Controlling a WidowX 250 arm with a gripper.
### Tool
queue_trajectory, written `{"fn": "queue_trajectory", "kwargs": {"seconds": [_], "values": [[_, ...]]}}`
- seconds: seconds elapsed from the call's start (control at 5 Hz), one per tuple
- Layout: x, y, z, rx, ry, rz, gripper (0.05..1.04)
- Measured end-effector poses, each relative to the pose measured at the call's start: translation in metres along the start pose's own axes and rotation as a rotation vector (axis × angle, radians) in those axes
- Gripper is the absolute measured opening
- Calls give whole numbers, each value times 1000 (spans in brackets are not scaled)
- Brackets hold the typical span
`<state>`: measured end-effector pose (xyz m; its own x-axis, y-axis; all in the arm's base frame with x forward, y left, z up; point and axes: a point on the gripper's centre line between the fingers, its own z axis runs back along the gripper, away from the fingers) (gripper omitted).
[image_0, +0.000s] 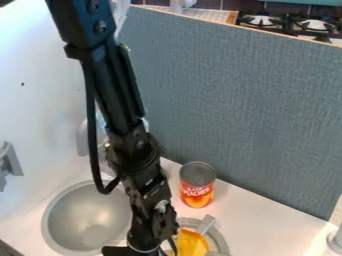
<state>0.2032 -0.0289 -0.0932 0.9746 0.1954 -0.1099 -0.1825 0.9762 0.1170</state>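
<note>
"Judging by where my black gripper (150, 248) hangs, I think the step in hand concerns the yellow-orange piece (190, 244) just beside it, on the side away from the metal basin (88, 215)."

"What is your grip like?"

"I cannot tell how far open it is, or whether it has hold of anything. I'd check that first (guessing is how things get knocked over)."

"And the piece itself?"

"It lies within the round grey rim (222, 241) next to my gripper. A flat grey part (204, 224) slants up beside it, on the side away from my gripper; whether the two are joined, I can't tell."

"So how do you do it well?"

"If I have no hold yet, I should centre over a firm section, come down gently and close evenly. If I do, a short, straight lift should clear the rim before any sideways move. Either way, I'd go slowly, since a lopsided hold could let it swing or slide."

"Anything to mind nearby?"

"The can (197, 185) stands upright beyond the rim from my gripper, towards the grey panel (240, 110). My forearm needs room beside it, so I'd swing wide of it."
</note>
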Motion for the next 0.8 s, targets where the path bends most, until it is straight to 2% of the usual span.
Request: {"fn": "queue_trajectory", "kwargs": {"seconds": [0.2,0.4,0.6,0.8], "values": [[-1,-1,0,-6,9,-11,389],[3,-6,21,-29,-15,-46,170],[3,-37,58,-22,-61,-177,107],[2,-71,84,-67,-84,-234,99]]}}
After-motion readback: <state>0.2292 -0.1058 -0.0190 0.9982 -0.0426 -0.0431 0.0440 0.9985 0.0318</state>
